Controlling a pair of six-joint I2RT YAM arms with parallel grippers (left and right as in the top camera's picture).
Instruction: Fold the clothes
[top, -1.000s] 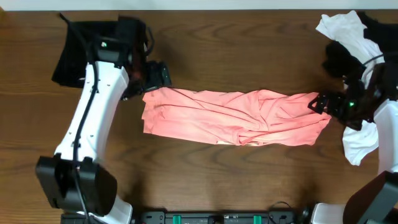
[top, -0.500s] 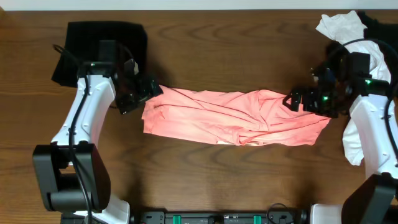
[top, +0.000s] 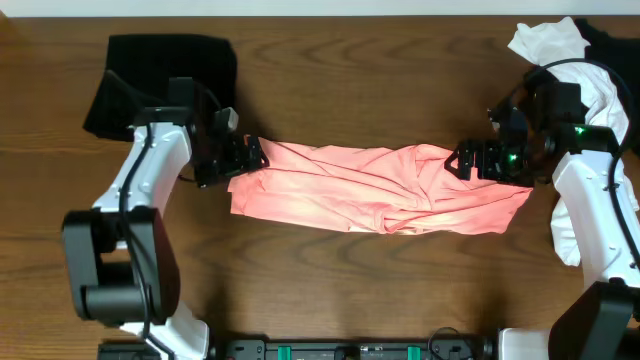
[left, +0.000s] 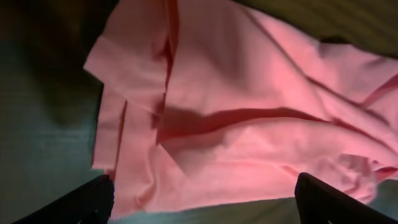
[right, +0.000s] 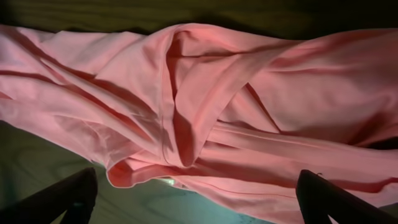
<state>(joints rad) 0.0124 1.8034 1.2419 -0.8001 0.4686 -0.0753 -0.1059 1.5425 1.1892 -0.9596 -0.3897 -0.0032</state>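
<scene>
Overhead: salmon T-shirt (top: 375, 188) lies mid-table (top: 350, 80) as a long band running left-right. Its left part is fairly flat and its right part is bunched into ridges. It looks already doubled lengthwise, so my read is the next fold goes end to end, which would explain an arm at each end. Left gripper (top: 245, 158) sits at the band's far-left corner. Right gripper (top: 462, 160) is over the far edge, in from the right end. On the wrist cams both sets of fingers (left: 74, 202) (right: 62, 199) are spread wide with only cloth below and nothing pinched, so both are released. I can't tell whether the tips touch the fabric. The neat black rectangle (top: 150, 60) is parked far left, presumably finished. The white garments (top: 545, 40), with black ones among them, are heaped far right and still unfolded. Versus a second ago: left gripper came down toward the shirt's corner. Right gripper slid from the very right tip inward toward the bunched section. Shirt outline is unchanged.
</scene>
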